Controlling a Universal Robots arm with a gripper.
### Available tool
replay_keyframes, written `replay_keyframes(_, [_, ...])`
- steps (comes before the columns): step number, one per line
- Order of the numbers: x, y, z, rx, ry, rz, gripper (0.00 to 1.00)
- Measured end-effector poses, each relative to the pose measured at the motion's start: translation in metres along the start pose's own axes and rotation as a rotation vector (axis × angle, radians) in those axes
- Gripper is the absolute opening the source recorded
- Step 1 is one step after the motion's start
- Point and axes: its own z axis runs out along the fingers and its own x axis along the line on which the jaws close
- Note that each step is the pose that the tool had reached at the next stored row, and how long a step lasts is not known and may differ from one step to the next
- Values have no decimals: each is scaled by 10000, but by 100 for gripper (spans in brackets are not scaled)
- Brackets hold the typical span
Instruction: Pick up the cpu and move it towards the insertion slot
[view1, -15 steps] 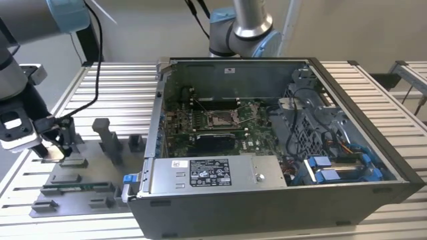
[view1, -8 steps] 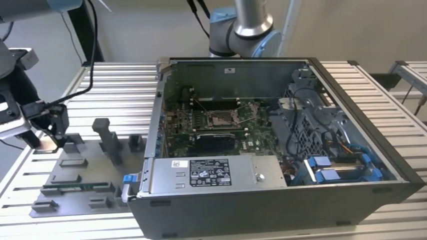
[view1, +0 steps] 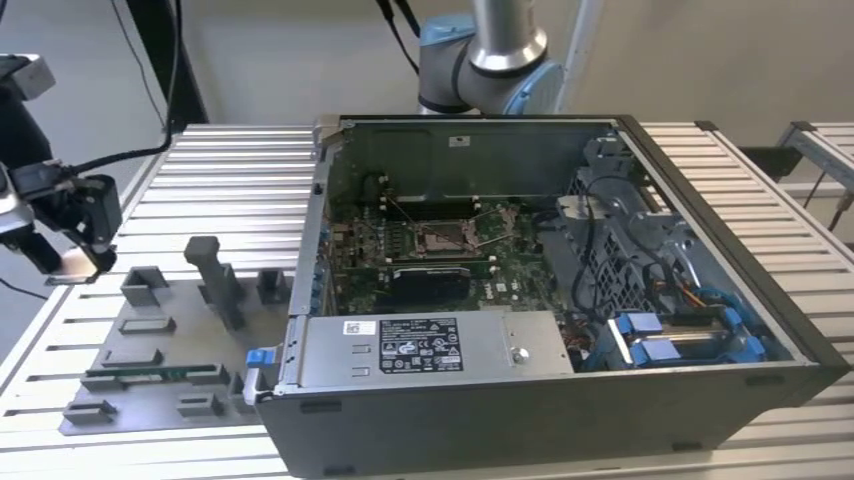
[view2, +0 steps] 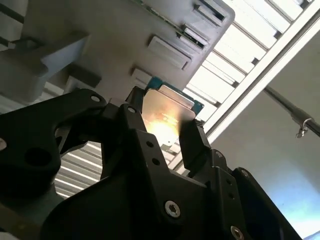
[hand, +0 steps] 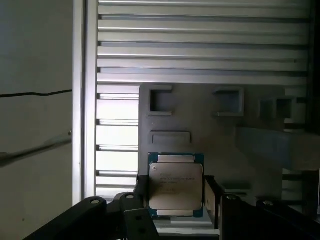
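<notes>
Your gripper (hand: 176, 202) is closed on the cpu (hand: 176, 185), with a black finger (hand: 141, 192) pressed against each side edge. The chip's silver top faces the first wrist view, and you can see the same grip in the second wrist view. Just beyond the chip is the grey holder plate (hand: 200, 120) with its moulded pockets, lying on the slatted table (hand: 200, 50). In the exterior view, your gripper is at the exterior view's left beside that plate. That puts it well apart from the insertion slot (view1: 441, 237) inside the open computer case (view1: 534, 415).
</notes>
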Motion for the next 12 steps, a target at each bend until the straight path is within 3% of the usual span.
replay_keyframes(9, [-1, 16, -401, 0, 0, 0, 0])
replay_keyframes(12, [-2, 20, -506, 0, 1, -1, 0])
